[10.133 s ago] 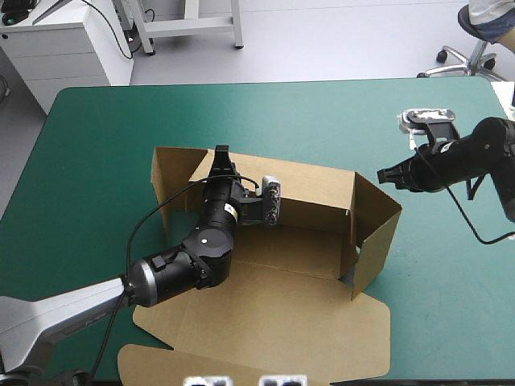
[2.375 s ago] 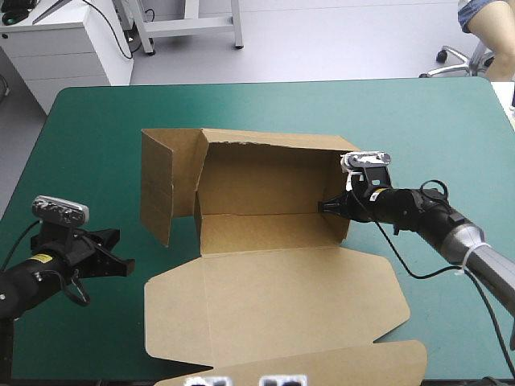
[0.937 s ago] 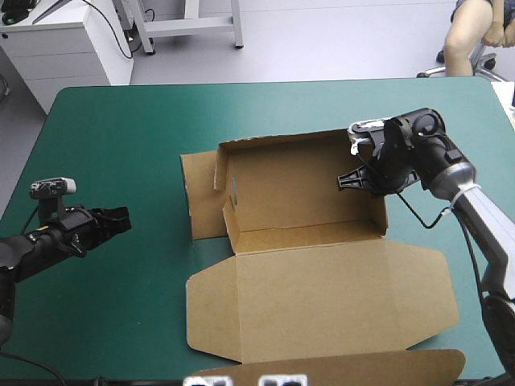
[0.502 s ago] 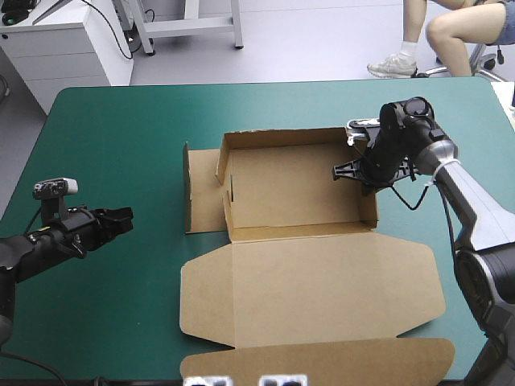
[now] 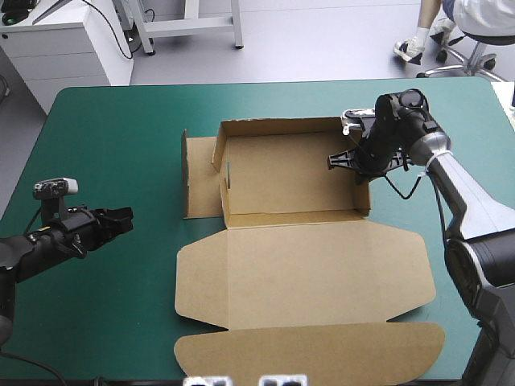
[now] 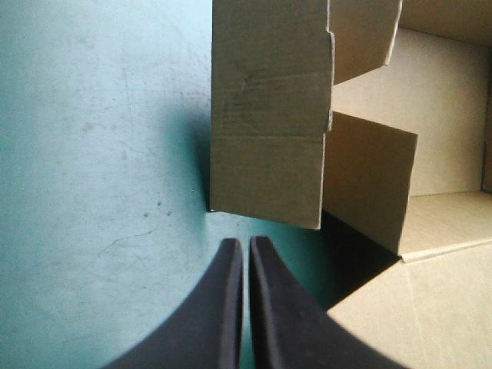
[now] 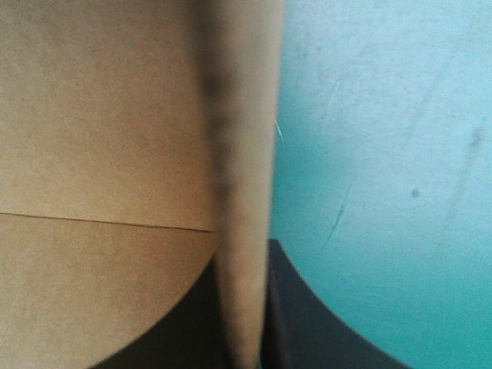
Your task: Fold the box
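The brown box stands as an open tray in the middle of the table, its walls raised. Its lid lies flat toward the table's front edge, ending in a long tuck flap. A side flap sticks out on the tray's left. My right gripper is shut on the tray's right wall; in the right wrist view that wall runs between my fingers. My left gripper hovers shut over the cover, left of the box, and the side flap is just ahead of it.
Bare teal-green cover lies left of the box and along the far edge. The tuck flap reaches almost to the table's front edge. More cover shows right of the right arm.
The right gripper has turned and nudged the box a little to the right and squared it to the table. The lid now lies flatter. The left arm has moved from over the box out to the left of it.
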Motion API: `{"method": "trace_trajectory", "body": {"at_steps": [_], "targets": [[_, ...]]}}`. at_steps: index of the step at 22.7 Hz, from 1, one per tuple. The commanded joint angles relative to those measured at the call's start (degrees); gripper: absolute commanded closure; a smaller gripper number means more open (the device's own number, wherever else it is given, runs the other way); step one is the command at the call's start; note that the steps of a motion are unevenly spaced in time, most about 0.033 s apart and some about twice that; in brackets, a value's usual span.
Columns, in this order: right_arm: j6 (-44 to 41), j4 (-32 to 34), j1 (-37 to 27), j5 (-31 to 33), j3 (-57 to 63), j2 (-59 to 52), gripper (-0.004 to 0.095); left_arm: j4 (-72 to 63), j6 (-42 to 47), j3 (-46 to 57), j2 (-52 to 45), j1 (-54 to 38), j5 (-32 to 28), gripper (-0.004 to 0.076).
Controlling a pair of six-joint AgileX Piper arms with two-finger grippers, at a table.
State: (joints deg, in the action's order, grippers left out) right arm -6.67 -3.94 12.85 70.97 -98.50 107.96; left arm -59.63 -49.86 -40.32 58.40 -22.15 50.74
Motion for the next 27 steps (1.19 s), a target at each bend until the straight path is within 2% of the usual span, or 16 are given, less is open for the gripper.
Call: {"method": "trace_trajectory", "body": {"at_steps": [1,6,9,12,14,18,20,22,27], "targets": [[0.35,0.44,-0.29,0.69,-1.47,-2.08,0.092,-3.44,0.05,-1.79,-0.65,0.1,-0.15,0.0713],[0.58,0.95,-0.29,0.69,-1.47,-2.08,0.092,-3.44,0.05,-1.79,-0.65,0.1,-0.15,0.0713],[0.71,3.94,-0.29,0.43,-1.47,-2.08,0.092,-3.44,0.05,-1.79,-0.65,0.1,-0.15,0.0713],[1.45,0.23,-1.85,0.62,-1.58,-2.08,0.0912,-3.44,0.05,-1.79,-0.65,0.1,0.05,0.0713],[2.54,-3.36,-3.15,0.62,-1.57,-2.08,0.0818,-3.44,0.05,-1.79,-0.65,0.1,0.32,0.0713],[3.16,-7.46,-5.25,0.62,-1.65,-2.08,0.038,-3.44,0.05,-1.79,-0.65,0.1,0.32,0.0715],[3.16,-7.07,-5.46,0.17,-1.78,-2.08,0.0216,-3.44,0.05,-1.79,-0.65,0.1,0.32,0.0715],[3.16,-7.1,-5.81,0.05,-3.86,-2.08,0.0165,-3.44,0.05,-1.79,-0.65,0.1,0.41,0.0716],[2.65,-7.36,-5.81,0.66,-10.75,-2.45,0.0165,-3.33,0.05,-1.79,-0.65,0.1,0.41,0.0716]]}}
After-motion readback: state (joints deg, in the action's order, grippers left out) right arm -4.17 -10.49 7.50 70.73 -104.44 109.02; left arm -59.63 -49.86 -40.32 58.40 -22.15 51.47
